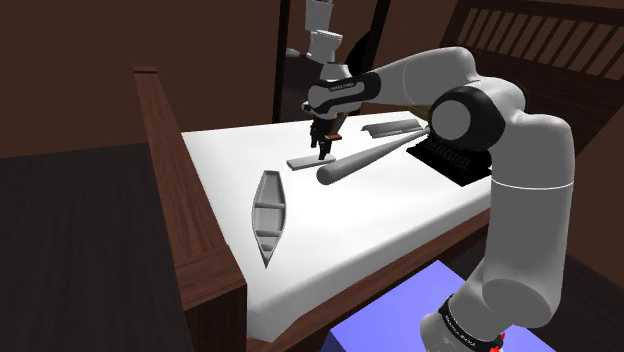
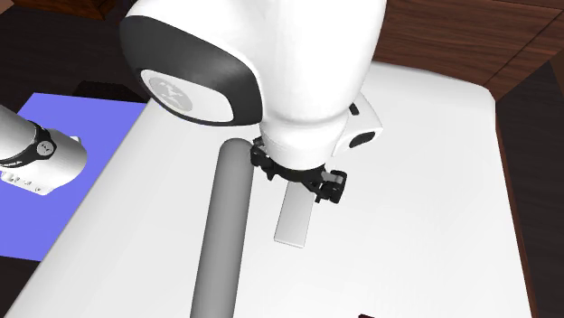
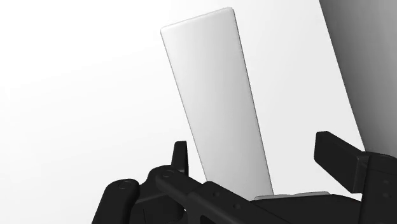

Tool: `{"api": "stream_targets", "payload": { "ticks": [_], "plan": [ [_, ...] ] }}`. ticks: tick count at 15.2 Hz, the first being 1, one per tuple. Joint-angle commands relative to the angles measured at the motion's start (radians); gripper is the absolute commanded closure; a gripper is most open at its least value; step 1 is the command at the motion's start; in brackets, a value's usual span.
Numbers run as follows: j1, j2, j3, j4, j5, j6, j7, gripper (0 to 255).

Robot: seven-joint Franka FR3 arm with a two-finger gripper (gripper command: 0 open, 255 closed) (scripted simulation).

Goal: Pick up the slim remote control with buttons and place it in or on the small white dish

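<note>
white and smooth, the top of the wide bed (image 1: 400, 215) carries everything here, boxed in by a dark brown wooden frame (image 1: 165, 170). the slim pale grey slab of a remote control (image 1: 305, 159) lies flat on it towards the far side. it is drawn plain, and no buttons can be made out on it. in the wrist view the remote control (image 3: 216, 95) runs straight away from the hand, and its near end passes under the wrist.

the black fingers (image 3: 337, 153) stand wide apart and hold nothing. one sits just beside the remote's long edge and the other stands well clear of the opposite edge. in the shoulder view the fingers (image 1: 322, 148) point down over the right end of the remote, close above it. whether they touch the bed cannot be told. seen from above in the second exterior view, the fingers (image 2: 330, 187) straddle the far end of the remote control (image 2: 294, 217).

the small boat-shaped grey-white dish (image 1: 268, 215) rests nearer the shoulder camera and to the left, well apart from the remote and close to the wooden frame. a long grey bat-like cylinder (image 1: 365, 160) lies just right of the remote, and in the second exterior view it (image 2: 221, 235) runs alongside it. a black keyboard-like slab (image 1: 450, 160) sits at the right edge, partly behind the white arm (image 1: 530, 170). the blue stand (image 1: 400, 310) shows at the lower right.
</note>
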Motion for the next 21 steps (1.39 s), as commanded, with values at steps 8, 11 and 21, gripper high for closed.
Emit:
{"api": "stream_targets", "payload": {
  "ticks": [8, 11, 21],
  "plan": [
    [-0.007, 0.081, 0.015, 0.011, 0.011, 0.073, -0.033, 0],
    [-0.007, 0.082, 0.015, 0.012, 0.011, 0.073, -0.033, 0],
    [-0.007, 0.081, 0.015, 0.011, 0.011, 0.073, -0.033, 255]
  ]
}}
